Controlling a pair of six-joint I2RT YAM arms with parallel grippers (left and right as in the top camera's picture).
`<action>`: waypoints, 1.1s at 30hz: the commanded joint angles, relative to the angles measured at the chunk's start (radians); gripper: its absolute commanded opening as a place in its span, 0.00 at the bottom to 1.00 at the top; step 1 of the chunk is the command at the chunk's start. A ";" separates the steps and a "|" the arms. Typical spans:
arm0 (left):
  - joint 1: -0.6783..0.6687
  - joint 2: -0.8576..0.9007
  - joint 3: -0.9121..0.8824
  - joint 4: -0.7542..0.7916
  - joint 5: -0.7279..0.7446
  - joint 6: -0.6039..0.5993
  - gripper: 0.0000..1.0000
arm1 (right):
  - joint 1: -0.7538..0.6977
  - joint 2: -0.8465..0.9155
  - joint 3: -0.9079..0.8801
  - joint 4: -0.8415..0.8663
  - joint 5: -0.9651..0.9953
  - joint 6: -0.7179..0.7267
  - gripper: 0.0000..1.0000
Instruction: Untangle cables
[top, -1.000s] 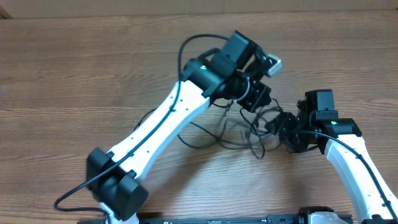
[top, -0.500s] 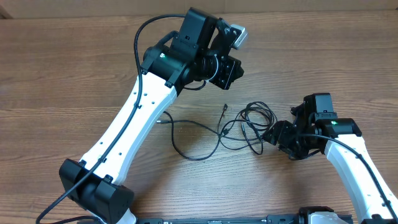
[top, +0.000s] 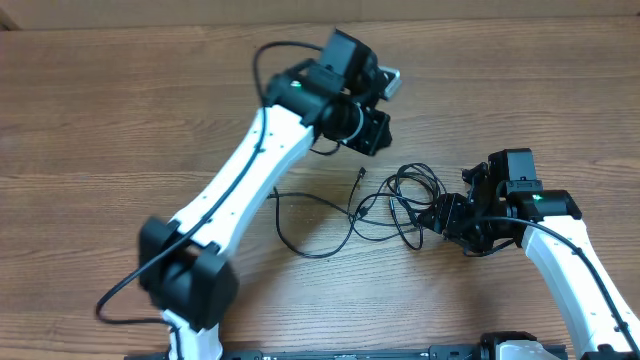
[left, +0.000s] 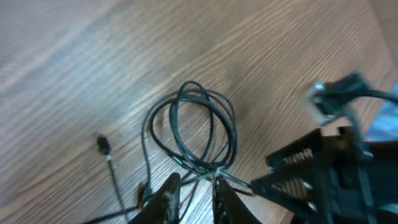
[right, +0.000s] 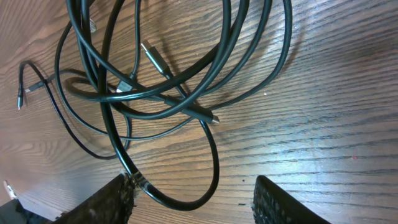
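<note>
A loose tangle of thin black cords with small plug ends is being borne by the brown wood-grain table, near its middle. The left gripper is being held over the table just beyond the tangle, narrowly parted and gripping nothing. The right gripper is being held at the tangle's right edge, spread wide, with a cord loop lying unclamped between its fingers.

An evenly lit, brown wood-grain surface lies under the jaws; a paler strip borders it beyond them.
</note>
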 joint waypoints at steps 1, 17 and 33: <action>-0.047 0.080 0.008 0.015 0.016 -0.004 0.18 | -0.003 0.005 0.013 0.004 0.003 -0.008 0.59; -0.096 0.216 0.008 0.093 -0.178 -0.003 0.35 | -0.002 0.005 0.013 0.006 0.003 -0.008 0.59; -0.124 0.238 -0.003 0.115 -0.235 -0.003 0.31 | -0.003 0.005 0.013 0.006 0.002 -0.008 0.59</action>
